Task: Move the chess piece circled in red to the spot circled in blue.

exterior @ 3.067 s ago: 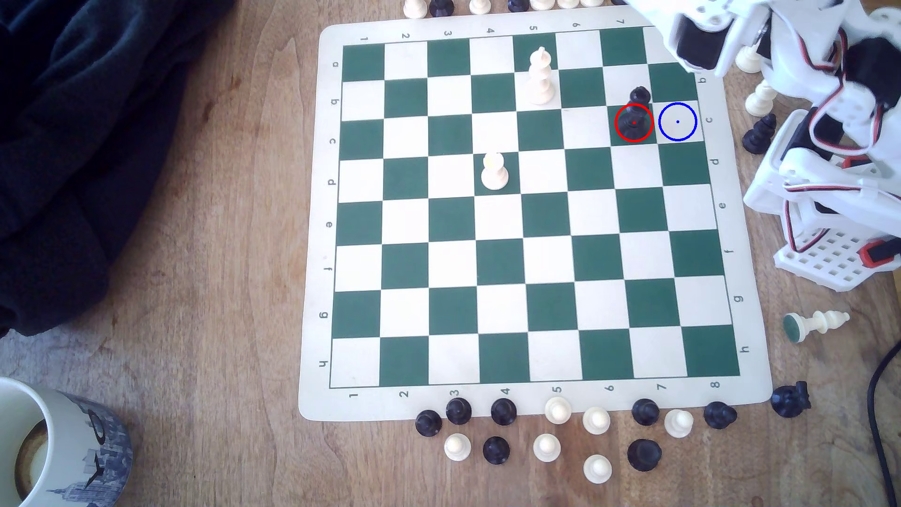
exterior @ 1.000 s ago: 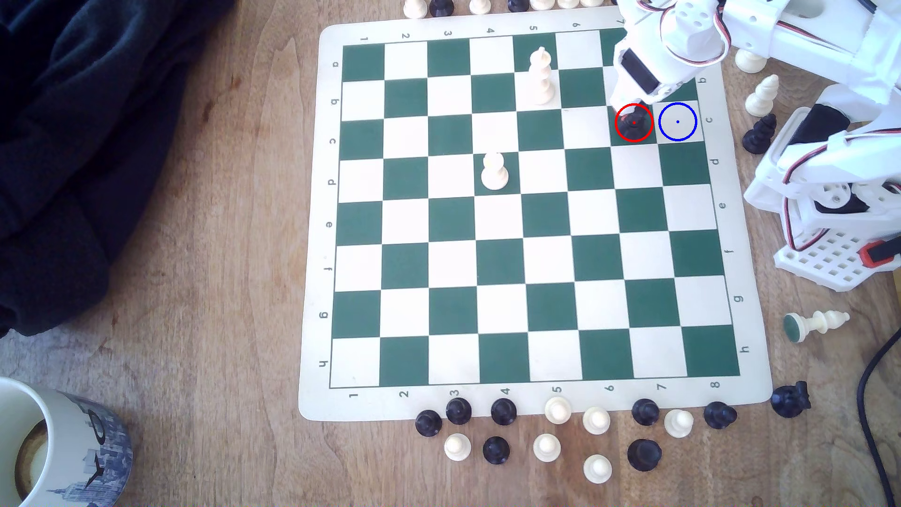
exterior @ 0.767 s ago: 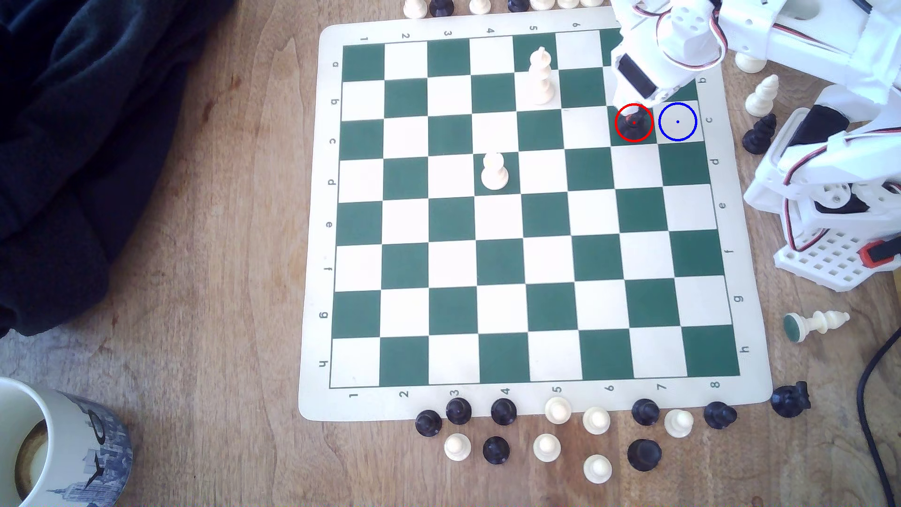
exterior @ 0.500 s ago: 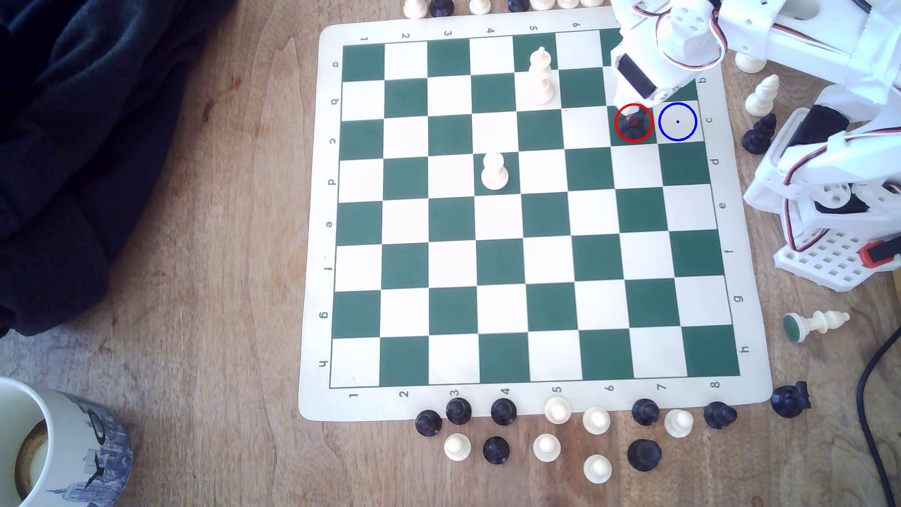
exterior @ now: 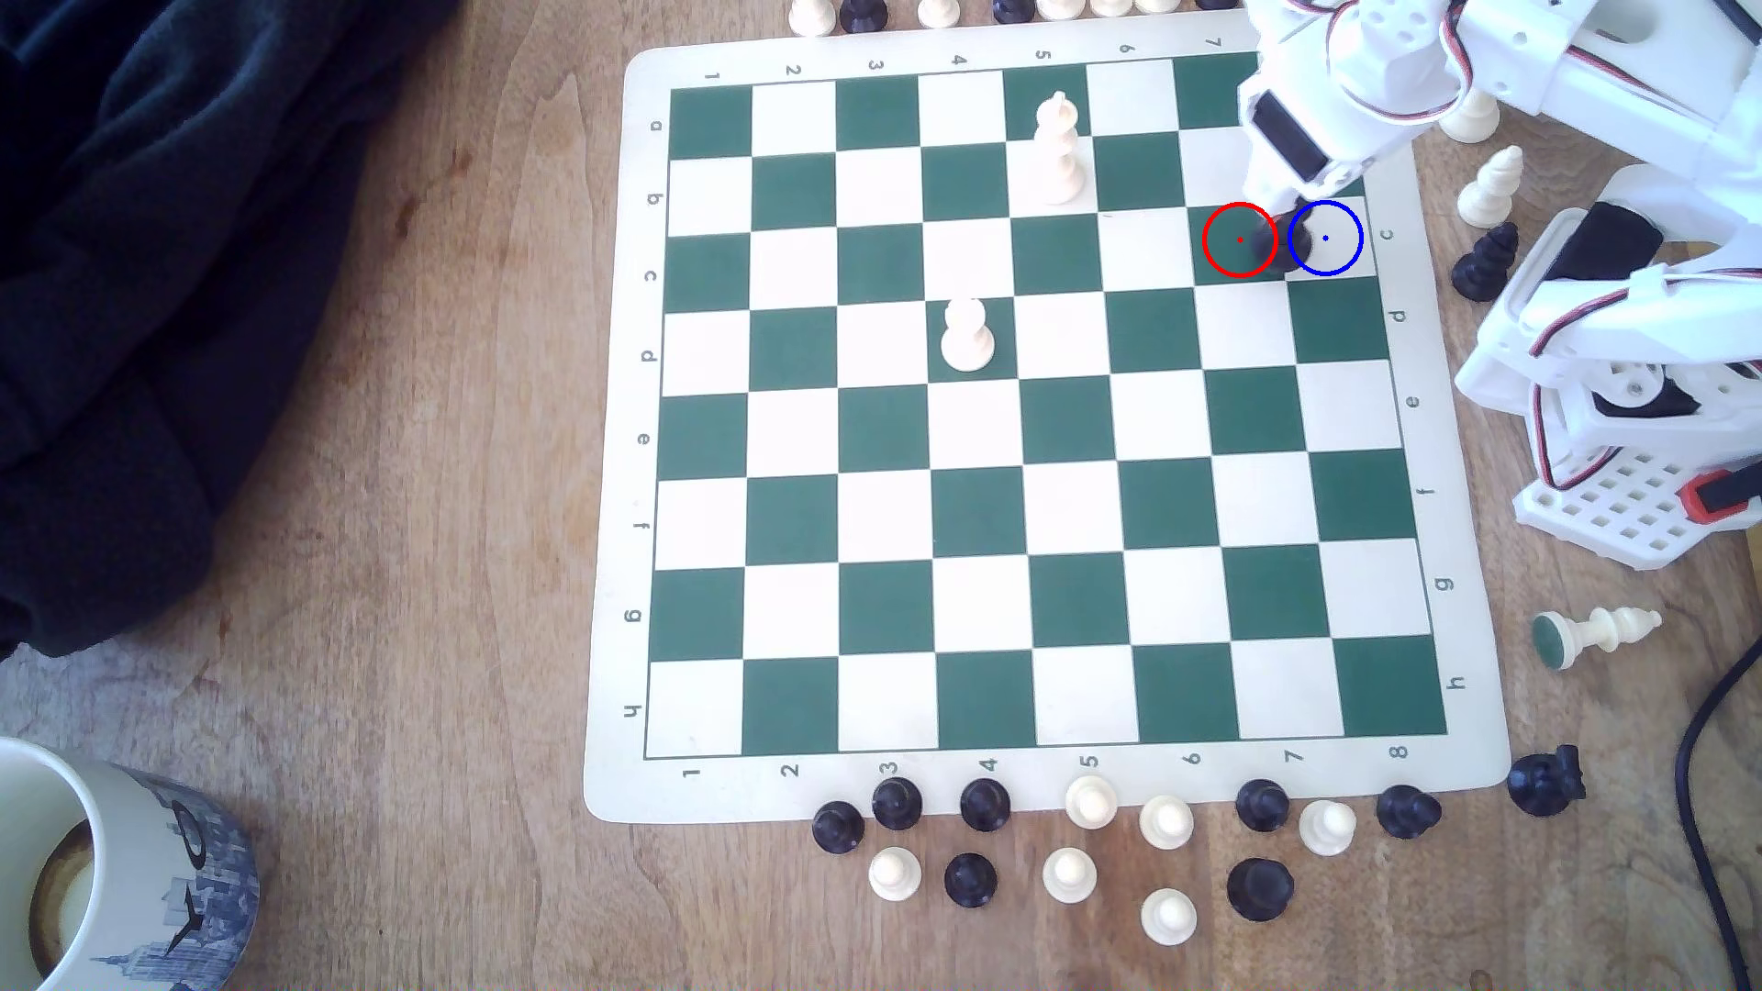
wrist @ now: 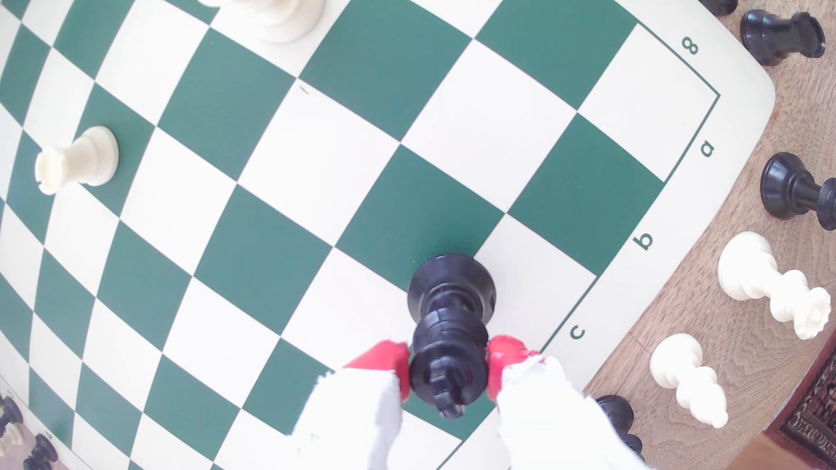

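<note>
The chess piece [exterior: 1282,246] is a tall glossy black one. In the exterior view its base straddles the border between the red-ringed green square and the spot [exterior: 1342,243], a cream square with a blue ring. My gripper [exterior: 1284,202] comes down on it from the far right corner of the board. In the wrist view my gripper [wrist: 448,368] is shut on the chess piece [wrist: 450,343], with the red fingertips [wrist: 384,359] pressed on both sides of its crown. Its round base is at the edge of the spot [wrist: 543,289]. Whether the base touches the board I cannot tell.
A tall cream piece [exterior: 1056,152] and a short cream piece [exterior: 968,335] stand on the board [exterior: 1049,791]. Loose pieces line the near edge [exterior: 1068,848] and the exterior view's right [exterior: 1487,219]. The arm's base [exterior: 1621,448], a mug [exterior: 105,858] and dark cloth [exterior: 143,286] flank the board.
The arm came down over the chess piece on the red-ringed square. In the last half second the gripper and the piece shifted toward the exterior view's right, to the ring border.
</note>
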Robot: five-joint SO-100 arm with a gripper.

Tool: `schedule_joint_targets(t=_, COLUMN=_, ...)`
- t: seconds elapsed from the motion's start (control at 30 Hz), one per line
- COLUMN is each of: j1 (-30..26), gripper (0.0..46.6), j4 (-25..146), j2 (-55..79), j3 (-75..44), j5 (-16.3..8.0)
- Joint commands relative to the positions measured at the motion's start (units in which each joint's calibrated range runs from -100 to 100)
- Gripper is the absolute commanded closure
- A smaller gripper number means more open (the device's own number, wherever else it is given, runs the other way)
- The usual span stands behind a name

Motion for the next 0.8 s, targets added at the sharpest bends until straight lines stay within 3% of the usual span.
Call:
schedule_joint_targets(t=0.0, j1=3.29, gripper=46.4, j4=0.21, j2=-3.48, j3=-3.24, j5=0.63)
schedule_joint_targets(t=0.77, j1=7.83, gripper=46.4, j4=-2.91, j2=-2.89, j3=5.65, j5=2.34)
